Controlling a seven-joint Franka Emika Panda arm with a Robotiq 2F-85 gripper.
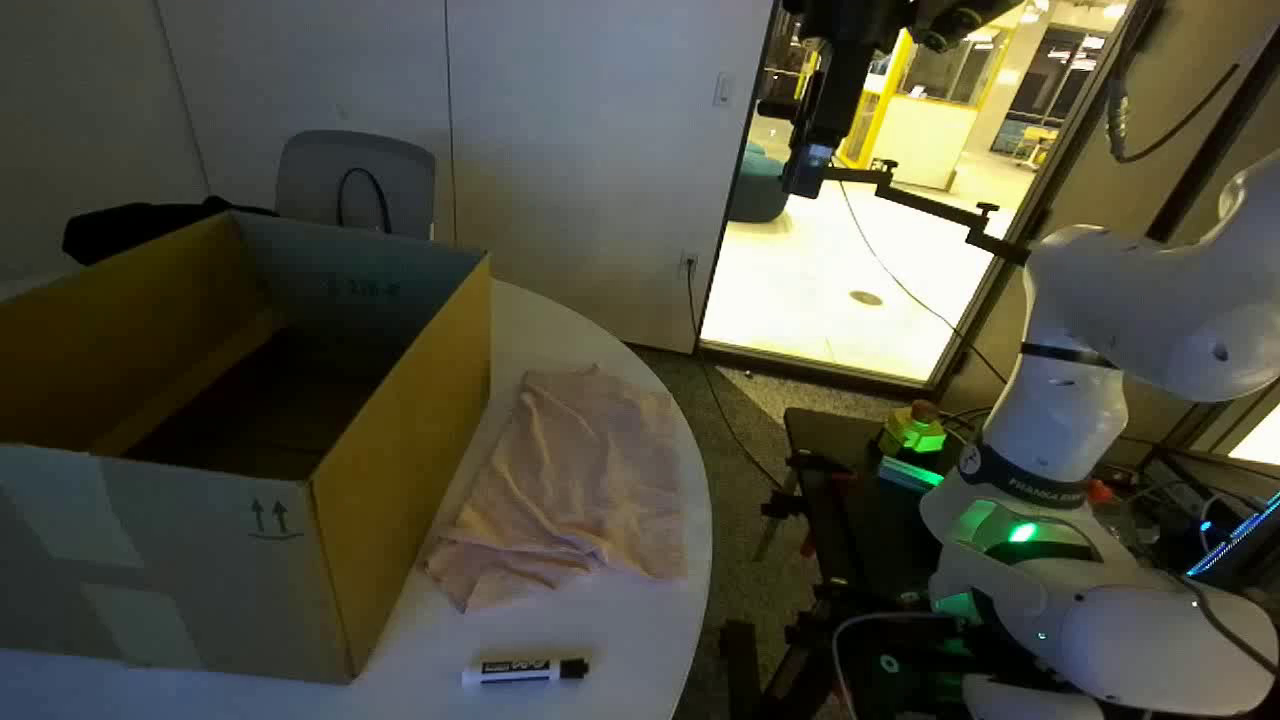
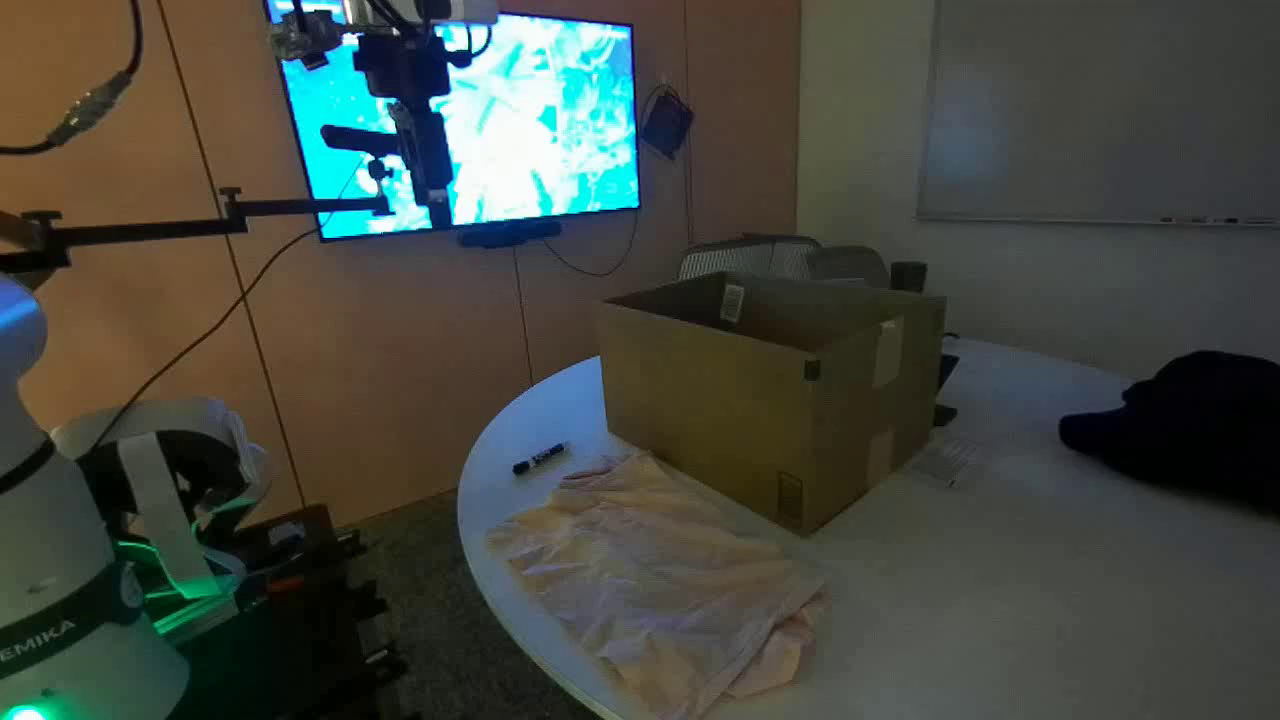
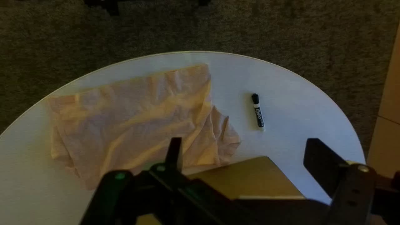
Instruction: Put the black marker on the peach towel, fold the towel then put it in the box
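Claw (image 3: 244, 153): spread wide apart, empty.
Black marker (image 3: 258, 113): I'd come straight down, pinch across its middle.
Peach towel (image 3: 134, 120): I'd release low, near its centre.

The fingers (image 3: 322, 164) stand apart; the marker (image 3: 258, 112) lies near the towel (image 3: 137, 118).

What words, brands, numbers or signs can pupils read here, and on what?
"EXPO": black marker
"FRANKA": band on robot arm
"EMIKA": same band
Two up arrows above a curved line: box
No readable numbers.
Too small or blurred: finer marker print; lettering and white label inside box; its corner mark; pale sheet on table; arm emblem.
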